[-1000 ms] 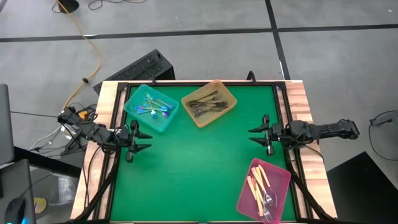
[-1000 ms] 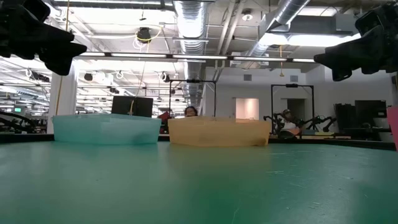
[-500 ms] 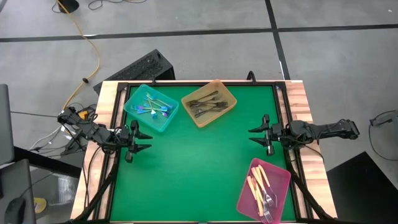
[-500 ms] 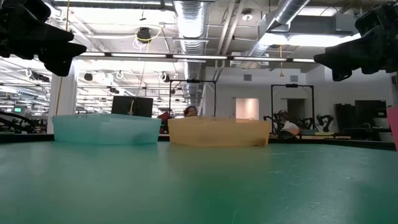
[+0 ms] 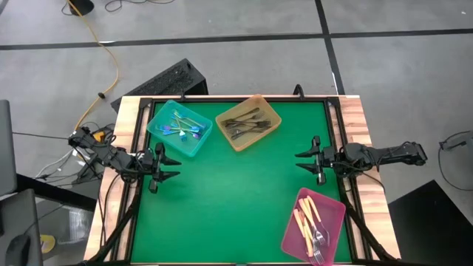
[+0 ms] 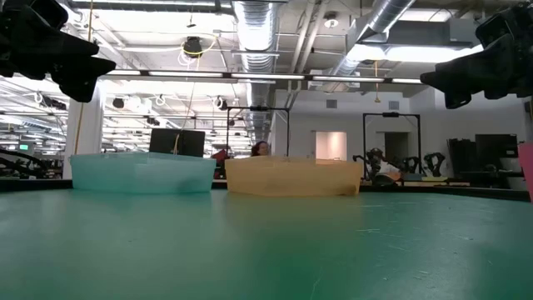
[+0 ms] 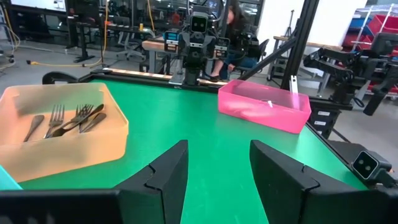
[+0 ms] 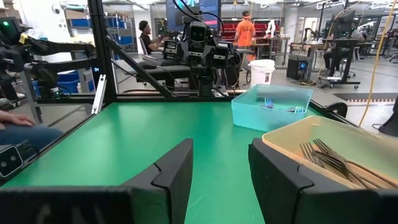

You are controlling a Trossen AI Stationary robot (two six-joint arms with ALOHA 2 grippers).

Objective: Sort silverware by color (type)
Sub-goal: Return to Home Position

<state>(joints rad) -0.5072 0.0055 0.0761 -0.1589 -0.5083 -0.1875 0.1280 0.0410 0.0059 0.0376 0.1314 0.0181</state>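
The silverware lies sorted in three trays. Iridescent blue pieces [image 5: 181, 127] fill the teal tray [image 5: 179, 128] at the far left. Dark grey forks [image 5: 247, 123] lie in the amber tray [image 5: 248, 121] at the far middle, also seen in the left wrist view [image 7: 68, 119]. Cream-handled pieces [image 5: 308, 219] rest in the pink tray [image 5: 313, 227] near the right front. My left gripper [image 5: 168, 166] hovers open at the table's left edge, pointing level. My right gripper [image 5: 304, 159] hovers open at the right edge, also level. Neither holds anything.
The green mat [image 5: 236, 199] lies bare between the trays and the two grippers. Wooden rails [image 5: 126, 133] frame the table's left and right sides. People and other robot stations [image 8: 199, 43] show in the room beyond the table.
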